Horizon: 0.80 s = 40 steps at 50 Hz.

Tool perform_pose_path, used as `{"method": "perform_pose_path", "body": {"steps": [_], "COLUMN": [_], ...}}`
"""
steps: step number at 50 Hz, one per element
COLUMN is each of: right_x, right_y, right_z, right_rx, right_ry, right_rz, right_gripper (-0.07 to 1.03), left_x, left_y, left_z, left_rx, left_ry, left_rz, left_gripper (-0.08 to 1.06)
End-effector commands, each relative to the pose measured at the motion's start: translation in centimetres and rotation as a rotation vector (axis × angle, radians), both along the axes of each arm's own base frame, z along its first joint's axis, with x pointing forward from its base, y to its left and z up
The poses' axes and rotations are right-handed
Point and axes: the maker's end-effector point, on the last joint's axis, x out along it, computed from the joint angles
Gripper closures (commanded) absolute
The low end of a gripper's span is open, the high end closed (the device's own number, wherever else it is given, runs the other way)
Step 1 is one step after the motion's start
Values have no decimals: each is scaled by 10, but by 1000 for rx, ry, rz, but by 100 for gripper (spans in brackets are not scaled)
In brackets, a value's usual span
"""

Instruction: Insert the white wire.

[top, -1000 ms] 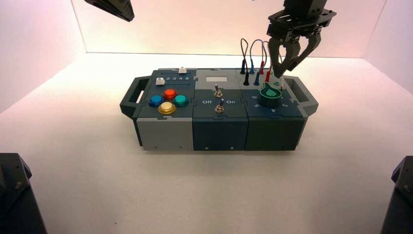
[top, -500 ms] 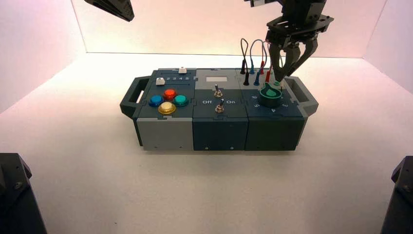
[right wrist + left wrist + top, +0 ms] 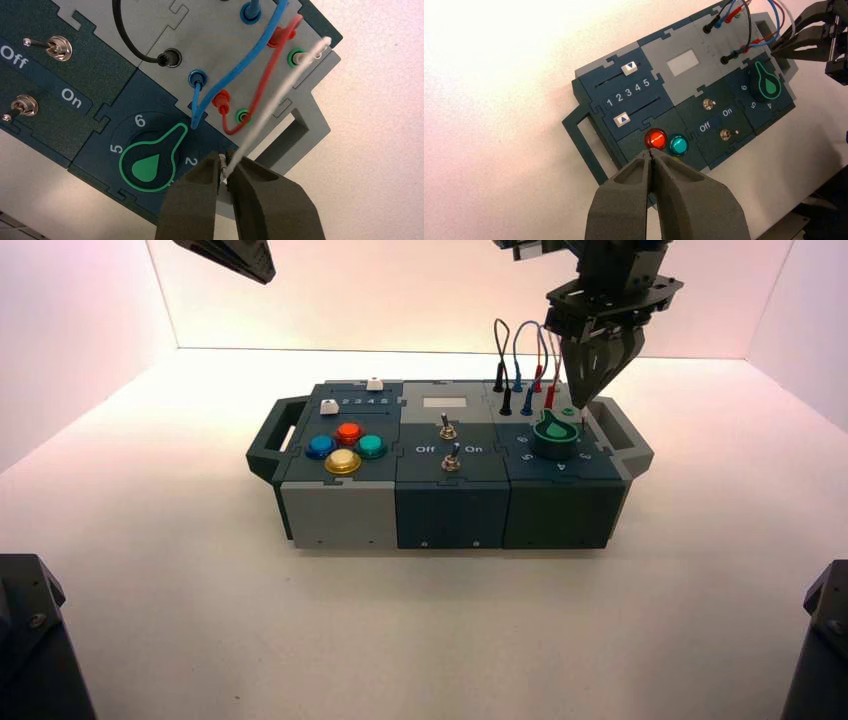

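High view. Box (image 3: 450, 465): dark, with handles at both ends, standing on a white surface (image 3: 200, 620). Right claw (image 3: 583, 390): poised over the box's 2 o'clock corner, fingers drawn together to a point just behind the green knob (image 3: 555, 432). White wire (image 3: 556, 350): a thin pale strand rising beside the red-plugged and blue-plugged wires at the rear right of the box and running down into the right claw. Four round buttons (blue, red, yellow, teal) occupy the box's left section; two toggle switches (image 3: 449, 440) the middle. Left claw (image 3: 228, 255): parked high at 11 o'clock, clear of the box; its state is not readable here.

Left wrist view. Left claw (image 3: 651, 157): clenched, empty, fingertips meeting above the red button (image 3: 655, 139) and the teal button (image 3: 678, 145). Two white sliders (image 3: 629, 68) flank a strip lettered 1 2 3 4 5. The right claw appears far off beyond the knob, at the wire sockets.

Right wrist view. Right claw (image 3: 223, 169): clenched on the free white plug (image 3: 222, 161) of the white wire (image 3: 280, 92), held just beside the knob's edge near the numeral 2. The wire's other end sits in a green-ringed socket (image 3: 299, 58) at the panel's edge. A second green-ringed socket (image 3: 243, 116) stands unfilled next to a red plug (image 3: 220, 102). Blue, red and black wires are seated in their own sockets.
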Motion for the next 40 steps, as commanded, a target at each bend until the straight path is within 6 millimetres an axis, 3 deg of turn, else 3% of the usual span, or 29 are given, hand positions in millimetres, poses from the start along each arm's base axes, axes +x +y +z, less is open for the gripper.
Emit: {"method": "perform_pose_path", "body": {"steps": [1,20,40], "right_x": [7,18,19], "right_y": [5,9,10], "right_z": [11,35,30], "right_rx": [22,102,115], "right_ry": [-46,-206,-238], "right_rz": [5,-22,-22], "right_gripper": [99,99,99], "left_x": [4,6,6], "left_y": [0,1,1], "left_z": [8,9,7], "left_rx": [-6,0,1], "left_ry": [-31,-57,-54], "left_rz": [0,-10,-8], "left_gripper": [101,101,101]}}
